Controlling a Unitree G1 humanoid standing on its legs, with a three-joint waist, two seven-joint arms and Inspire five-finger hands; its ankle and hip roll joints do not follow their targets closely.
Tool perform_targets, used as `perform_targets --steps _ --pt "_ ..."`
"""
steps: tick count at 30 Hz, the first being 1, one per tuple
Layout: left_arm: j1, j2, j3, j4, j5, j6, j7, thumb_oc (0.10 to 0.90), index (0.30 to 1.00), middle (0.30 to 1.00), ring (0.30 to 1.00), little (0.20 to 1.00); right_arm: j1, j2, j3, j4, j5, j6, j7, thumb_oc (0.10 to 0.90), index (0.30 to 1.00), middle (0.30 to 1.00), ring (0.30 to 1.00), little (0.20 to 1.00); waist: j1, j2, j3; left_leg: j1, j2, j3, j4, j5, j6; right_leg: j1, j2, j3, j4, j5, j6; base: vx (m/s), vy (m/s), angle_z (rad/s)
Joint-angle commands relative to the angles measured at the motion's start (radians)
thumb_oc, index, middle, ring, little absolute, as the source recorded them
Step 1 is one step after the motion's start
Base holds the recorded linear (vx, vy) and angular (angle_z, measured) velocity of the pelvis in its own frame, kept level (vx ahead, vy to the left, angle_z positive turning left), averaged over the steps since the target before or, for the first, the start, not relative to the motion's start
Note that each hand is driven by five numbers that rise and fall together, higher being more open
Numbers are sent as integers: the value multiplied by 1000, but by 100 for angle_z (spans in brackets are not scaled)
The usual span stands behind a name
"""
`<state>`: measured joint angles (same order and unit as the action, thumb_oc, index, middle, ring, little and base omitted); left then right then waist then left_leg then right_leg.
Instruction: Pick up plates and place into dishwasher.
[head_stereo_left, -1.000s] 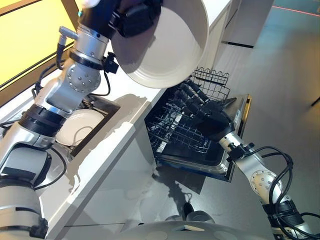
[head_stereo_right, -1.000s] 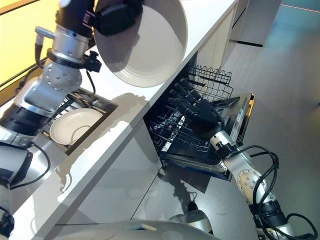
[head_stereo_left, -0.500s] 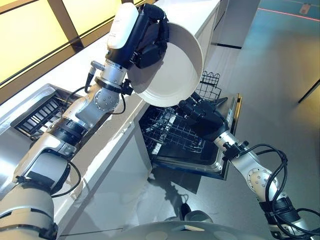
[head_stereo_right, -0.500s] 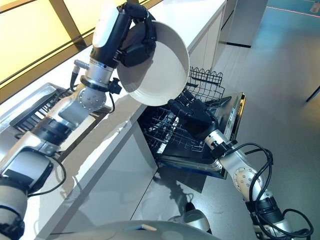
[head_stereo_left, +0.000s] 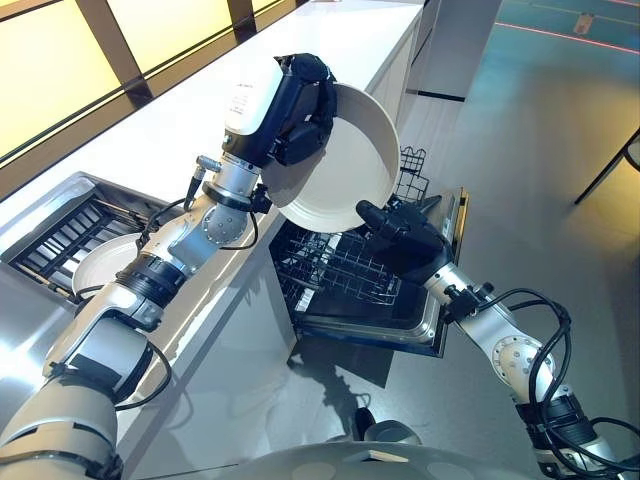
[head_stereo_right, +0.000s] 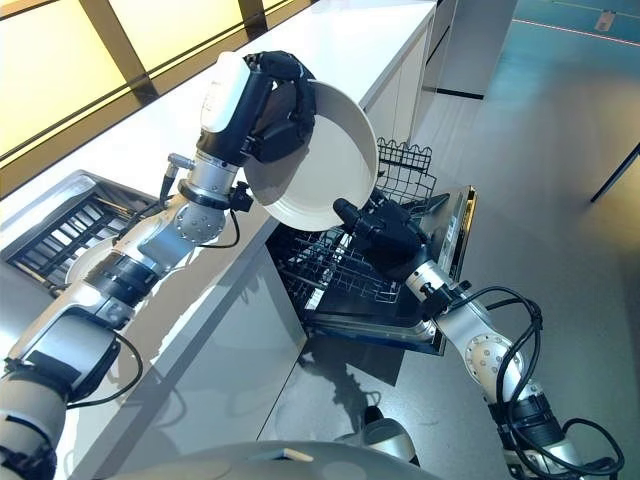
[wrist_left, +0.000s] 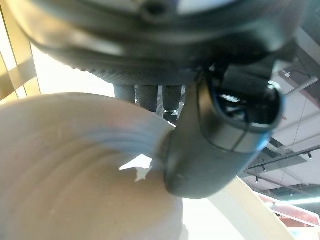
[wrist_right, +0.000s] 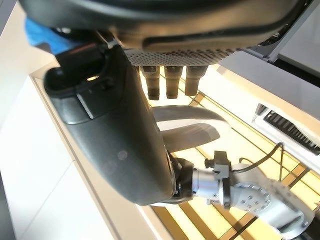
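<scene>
My left hand (head_stereo_left: 300, 105) is shut on a large white plate (head_stereo_left: 345, 160), held on edge and tilted over the near side of the open dishwasher's wire rack (head_stereo_left: 340, 270). In the left wrist view the thumb (wrist_left: 215, 145) presses on the plate (wrist_left: 75, 165) with the fingers behind it. Just under the plate's lower rim, above the rack, my right hand (head_stereo_left: 402, 235) is open, its fingers pointing up toward the plate without holding it. The right wrist view looks past that hand (wrist_right: 115, 130) to the plate (wrist_right: 190, 130). A second white plate (head_stereo_left: 100, 265) lies in the sink.
The dishwasher door (head_stereo_left: 445, 290) lies folded down across the floor with the rack pulled out over it. A long white countertop (head_stereo_left: 180, 130) runs along the left, with a steel sink (head_stereo_left: 60, 225) set into it. Open grey floor lies to the right.
The camera has shifted. My left hand has brought the plate down from over the counter toward the rack, and it now sits just above my right hand's fingers.
</scene>
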<state>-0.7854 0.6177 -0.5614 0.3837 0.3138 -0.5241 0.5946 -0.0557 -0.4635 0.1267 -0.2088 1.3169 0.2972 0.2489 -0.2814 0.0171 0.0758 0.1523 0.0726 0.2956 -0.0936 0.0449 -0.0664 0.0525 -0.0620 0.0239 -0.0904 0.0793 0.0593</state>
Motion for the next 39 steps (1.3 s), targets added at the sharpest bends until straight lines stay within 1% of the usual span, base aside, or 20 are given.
perform_targets --steps 1,2,4,5,6,9,14,15,16,17,18,19,21,22,26,29,31,33,35,39 --pt "-84 -8 32 52 -76 -63 52 100 300 300 300 200 -129 55 -57 -111 76 -68 53 800 900 900 900 900 -13 -25 -42 18 -69 9 6 -59 58 14 51 -8 11 0 34 0 0 0" --pt "-78 -16 35 51 -83 -65 46 100 300 300 300 200 -128 55 -59 -111 75 -69 49 800 900 900 900 900 -13 -26 -42 18 -68 10 6 -59 58 13 51 -8 11 0 34 0 0 0" --pt "-67 -37 45 40 -100 -72 34 100 300 300 300 200 -127 57 -64 -112 76 -98 40 251 429 429 429 351 -15 -27 -41 18 -68 11 6 -59 59 13 52 -6 11 0 33 2 -14 -9" --pt "-65 -44 49 38 -105 -76 29 100 300 300 300 200 -126 62 -66 -111 75 -104 39 144 338 338 338 244 -15 -27 -40 19 -68 11 6 -59 59 13 53 -6 11 0 33 -1 -6 -13" --pt "-65 -44 49 38 -105 -76 29 100 300 300 300 200 -126 62 -66 -111 74 -104 39 100 300 300 300 200 -15 -27 -40 19 -68 11 6 -59 59 13 53 -6 11 0 33 -1 -8 -11" --pt "-70 -73 43 8 -130 -59 -1 100 300 300 300 200 -140 81 -66 -106 32 -165 -2 100 300 300 300 200 -16 -24 -36 22 -67 14 6 -61 60 15 53 -7 11 0 34 -1 -3 -2" --pt "-77 -93 26 -28 -141 -21 -9 100 300 300 300 200 -154 97 -64 -99 -21 -214 -21 100 300 300 300 200 -17 -21 -36 23 -69 13 6 -64 62 15 54 -5 11 -1 33 0 0 0" --pt "-73 -99 26 -39 -142 -9 -12 147 340 340 340 247 -157 97 -60 -94 -49 -241 -26 100 300 300 300 200 -17 -20 -37 23 -68 15 6 -63 62 15 53 -5 11 -1 33 0 0 0" --pt "-71 -101 28 -44 -142 -4 -16 251 429 429 429 351 -157 98 -62 -93 -57 -246 -27 100 300 300 300 200 -17 -19 -37 24 -68 15 6 -63 62 15 53 -6 10 -1 33 0 0 0" --pt "-69 -102 30 -48 -143 -1 -19 331 498 498 498 431 -156 98 -65 -93 -64 -248 -28 100 300 300 300 200 -17 -18 -37 24 -68 16 6 -63 62 16 53 -6 10 -1 33 0 0 0" --pt "-63 -102 33 -54 -147 0 -26 575 707 707 707 675 -151 98 -69 -93 -82 -257 -30 100 300 300 300 200 -16 -17 -37 24 -68 15 6 -64 62 16 53 -6 10 -2 33 0 0 0" --pt "-62 -103 33 -55 -148 1 -28 676 794 794 794 776 -150 97 -69 -92 -84 -258 -29 100 300 300 300 200 -16 -17 -37 25 -68 15 6 -64 62 16 53 -6 10 -2 33 0 0 0" --pt "-60 -94 42 -64 -189 5 -65 800 900 900 900 900 -150 94 -77 -86 -102 -255 -34 100 300 300 300 200 -15 -14 -37 26 -68 16 6 -64 61 17 52 -8 9 -2 34 0 0 0" --pt "-60 -93 42 -65 -196 8 -72 800 900 900 900 900 -150 93 -77 -84 -105 -256 -34 100 300 300 300 200 -15 -13 -37 26 -68 16 6 -64 60 17 52 -8 9 -2 34 0 0 0" --pt "-74 -76 36 -86 -303 46 -183 800 900 900 900 900 -152 75 -79 -60 -139 -262 -40 100 300 300 300 200 -12 -6 -38 25 -69 13 6 -63 58 19 49 -15 9 -1 36 0 0 0" --pt "-79 -53 48 -119 -391 103 -287 800 900 900 900 900 -147 70 -86 -36 -169 -261 -42 100 300 300 300 200 -4 -2 -39 24 -69 8 6 -62 57 20 44 -22 8 -1 38 0 0 0" --pt "-80 -33 54 -143 -410 136 -324 800 900 900 900 900 -143 61 -89 -18 -195 -270 -46 100 300 300 300 200 3 1 -39 22 -70 2 6 -62 56 21 42 -27 7 -2 39 0 0 0" --pt "-86 0 62 -174 -416 169 -353 800 900 900 900 900 -142 49 -94 1 -217 -277 -55 100 300 300 300 200 13 4 -39 20 -71 -5 6 -62 55 23 39 -36 5 -3 41 0 0 0" --pt "-101 64 73 -223 -424 204 -381 800 900 900 900 900 -136 26 -102 27 -253 -301 -69 100 300 300 300 200 30 9 -40 17 -73 -18 6 -61 53 26 34 -49 4 -3 43 -9 -4 5" --pt "-111 184 113 -319 -454 253 -427 800 900 900 900 900 -121 -15 -122 58 -324 -374 -106 100 300 300 300 200 66 17 -41 8 -77 -49 6 -58 50 31 27 -74 3 -6 46 -13 -16 15"
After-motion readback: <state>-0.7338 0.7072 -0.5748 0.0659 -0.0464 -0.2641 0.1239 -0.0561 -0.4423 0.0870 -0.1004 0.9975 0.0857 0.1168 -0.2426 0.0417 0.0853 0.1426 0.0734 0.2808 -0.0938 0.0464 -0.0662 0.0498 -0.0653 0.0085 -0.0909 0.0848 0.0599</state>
